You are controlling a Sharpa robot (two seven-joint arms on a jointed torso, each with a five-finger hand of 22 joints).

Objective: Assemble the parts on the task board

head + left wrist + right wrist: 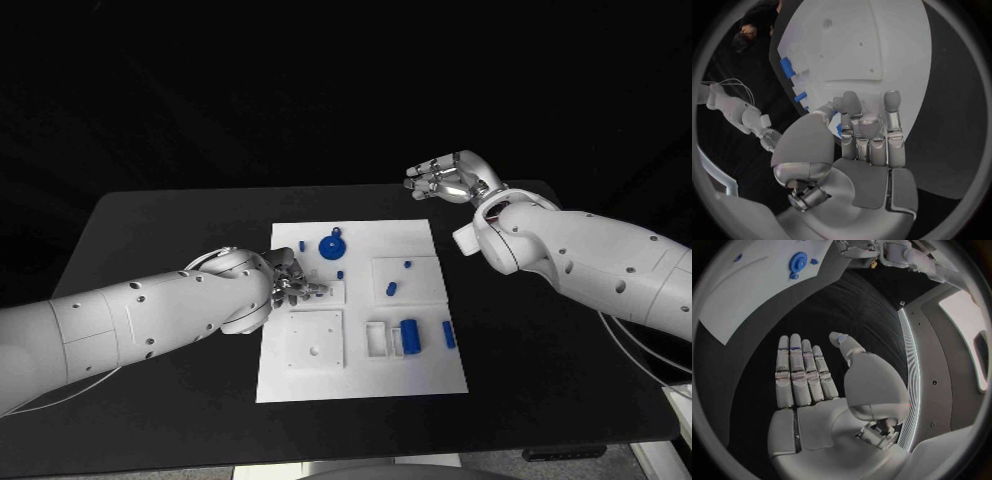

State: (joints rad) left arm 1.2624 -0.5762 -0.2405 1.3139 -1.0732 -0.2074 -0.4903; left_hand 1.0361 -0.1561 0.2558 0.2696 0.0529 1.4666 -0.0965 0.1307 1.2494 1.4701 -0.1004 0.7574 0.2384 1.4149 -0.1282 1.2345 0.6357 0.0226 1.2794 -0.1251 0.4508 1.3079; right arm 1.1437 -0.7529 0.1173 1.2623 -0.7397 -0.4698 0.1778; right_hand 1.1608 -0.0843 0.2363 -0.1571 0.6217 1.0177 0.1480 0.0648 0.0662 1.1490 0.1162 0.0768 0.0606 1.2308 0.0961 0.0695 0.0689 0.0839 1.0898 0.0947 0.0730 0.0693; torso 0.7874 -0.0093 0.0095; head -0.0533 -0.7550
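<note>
The white task board (pixel 361 375) lies mid-table. On it are a blue gear (pixel 335 246), several small blue pegs such as one (pixel 391 289), a blue cylinder (pixel 411 335) in a recess and a blue bar (pixel 449 335). My left hand (pixel 299 287) hovers over the board's left edge with its fingers curled. In the left wrist view a sliver of blue (pixel 840 129) shows between the thumb and fingers of that hand (pixel 861 135); whether it is held or lies on the board I cannot tell. My right hand (pixel 451 180) is off the board at the far right, fingers straight (pixel 801 370), holding nothing.
A raised white square plate (pixel 315 338) with small holes sits at the board's near left, another square (pixel 408 280) at its middle right. The right wrist view shows the gear (pixel 798 262) and the board's far corner (pixel 748 300). Black table surrounds the board.
</note>
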